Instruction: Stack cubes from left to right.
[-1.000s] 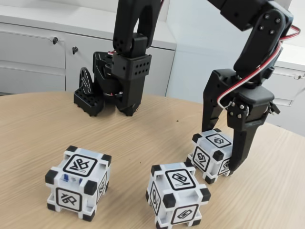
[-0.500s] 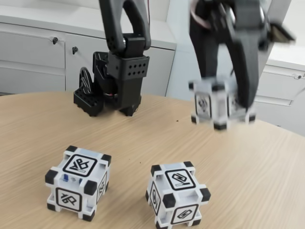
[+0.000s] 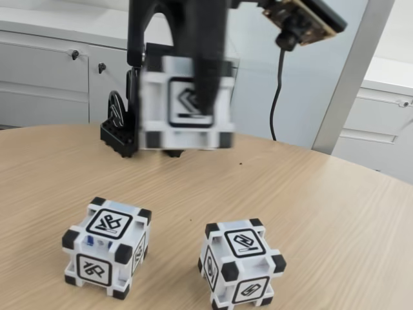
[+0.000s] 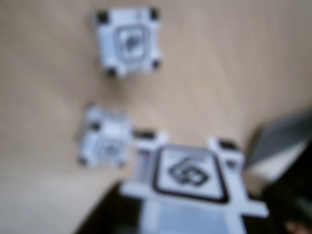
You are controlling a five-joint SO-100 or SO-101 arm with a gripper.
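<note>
Sitting nearest the camera in the fixed view, two cubes are resting on the round wooden table [image 3: 322, 213]: the left cube [image 3: 106, 256] and the middle cube [image 3: 240, 265], well apart from each other, each upright with a black-framed glyph facing up. Neither is touching anything but the tabletop.

Farther back and well above them, the gripper [image 3: 197, 97] is holding the third cube [image 3: 187, 103] in the air, its dark fingers clenched on opposite sides of the block; one black finger is crossing the front face and covering part of the glyph. This lifted cube is blurred by motion and is hanging in front of the arm's black base [image 3: 122, 132], which is standing at the far edge of the table. A small camera board [image 3: 303, 19] with a dangling cable is riding on the wrist at upper right.

Beyond the table, grey cabinets [image 3: 45, 71] are running along the wall.

From the wrist view, the held cube [image 4: 190, 180] is looming large and blurry at the bottom, while the two resting cubes [image 4: 127, 41] [image 4: 105, 136] are lying below on the wood.
</note>
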